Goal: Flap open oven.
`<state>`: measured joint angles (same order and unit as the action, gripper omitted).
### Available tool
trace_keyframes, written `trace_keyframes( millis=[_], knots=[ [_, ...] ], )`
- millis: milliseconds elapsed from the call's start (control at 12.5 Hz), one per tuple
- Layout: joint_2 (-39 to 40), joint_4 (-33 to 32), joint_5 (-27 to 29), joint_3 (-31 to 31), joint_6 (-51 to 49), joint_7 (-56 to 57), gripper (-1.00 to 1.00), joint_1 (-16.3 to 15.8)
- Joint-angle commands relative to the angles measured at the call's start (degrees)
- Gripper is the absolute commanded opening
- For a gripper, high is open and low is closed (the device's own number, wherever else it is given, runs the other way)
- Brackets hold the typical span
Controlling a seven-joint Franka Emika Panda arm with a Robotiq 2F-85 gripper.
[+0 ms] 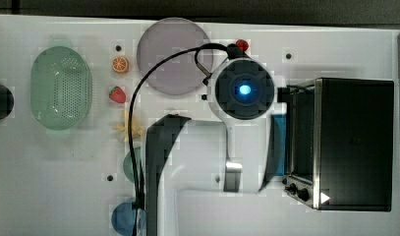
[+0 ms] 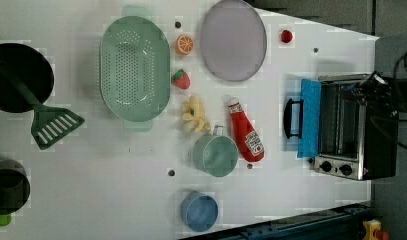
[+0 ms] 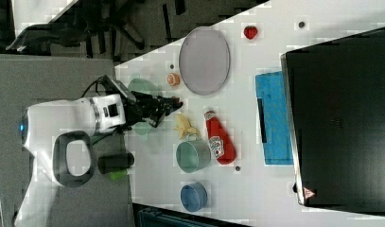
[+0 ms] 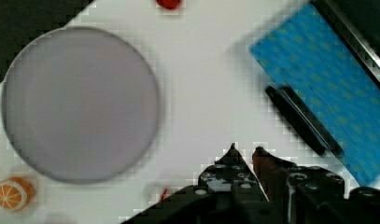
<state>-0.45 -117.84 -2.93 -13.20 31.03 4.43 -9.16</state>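
Left view, left to right:
- Far left: dark pan (image 2: pixel 18 75) and green spatula (image 2: pixel 53 125). Then colander (image 2: pixel 135 67), and plate (image 2: pixel 233 40) at top centre.
- Centre: ketchup (image 2: pixel 245 131), with mug (image 2: pixel 216 154) just beside it.
- Right edge: oven (image 2: pixel 361 125) on the table (image 2: pixel 116 175). Its front faces the left view's left.

Oven state: blue door (image 2: pixel 309 117) is only partly open, tilted up in front of the cavity. Bar handle (image 2: pixel 292 118) is at the door's outer edge, and the racks show behind it. Two knobs (image 2: pixel 336 167) sit at the lower end of the front panel.

Hand (image 4: pixel 245 150):
- Fingers are drawn close with only a narrow gap, pinching nothing.
- Wrist view puts it over bare table between plate and door, near the handle but not touching.
- Right view has it at centre-left, pointing toward the frame's right.

Step, my read: the flap-open isn't done, with the door only partly down.

Next move, my read:
- Move to the door and push it down the rest of the way.
- If the door isn't fully seated, a light downward tap on the handle would finish it.

Writing:
- Ketchup has a white label with red print, not legible.
- Red-and-white triangle sticker (image 3: pixel 307 193) on the oven top corner, with no text I can read.
- No brand visible on the oven.
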Motion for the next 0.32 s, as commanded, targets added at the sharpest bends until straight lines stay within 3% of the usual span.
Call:
trace_keyframes(
  millis=[80, 320],
  knots=[
    [-4.4, 3.6, 0.5, 0.2, -8.2, -7.2, -0.65, -0.3],
    [-8.7, 4.8, 0.5, 0.1, -14.6, -7.3, -0.65, -0.3]
  ],
)
